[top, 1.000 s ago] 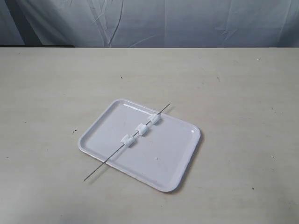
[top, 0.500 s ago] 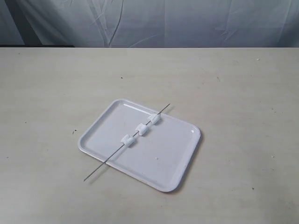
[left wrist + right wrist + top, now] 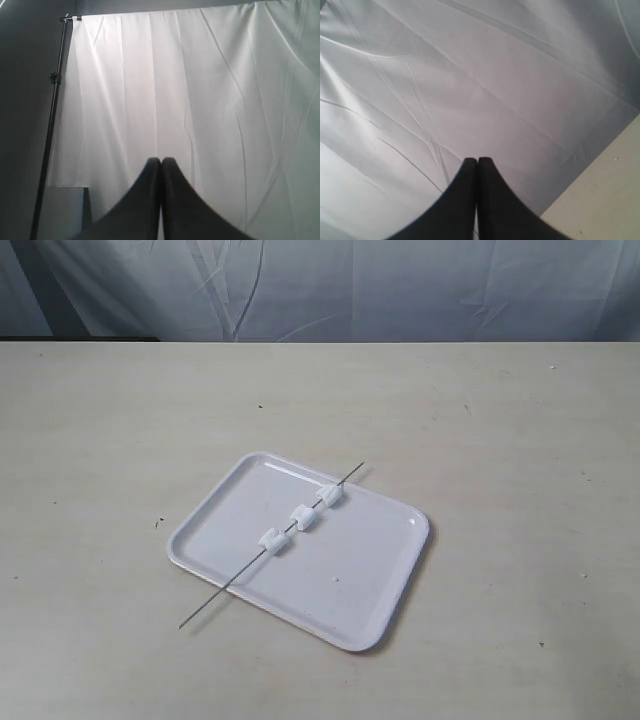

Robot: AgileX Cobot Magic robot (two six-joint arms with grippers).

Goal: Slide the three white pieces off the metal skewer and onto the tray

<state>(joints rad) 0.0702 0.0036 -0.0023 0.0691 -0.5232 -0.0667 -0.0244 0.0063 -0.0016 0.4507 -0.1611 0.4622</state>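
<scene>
White curtain fills both wrist views, where your left gripper and right gripper are each pressed together on nothing. On the beige surface sits the tray. The skewer lies diagonally across it, with three white pieces threaded on above the tray.

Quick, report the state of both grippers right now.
Left gripper: closed, jaws pressed together, holding nothing.
Right gripper: closed, jaws pressed together, holding nothing.
</scene>
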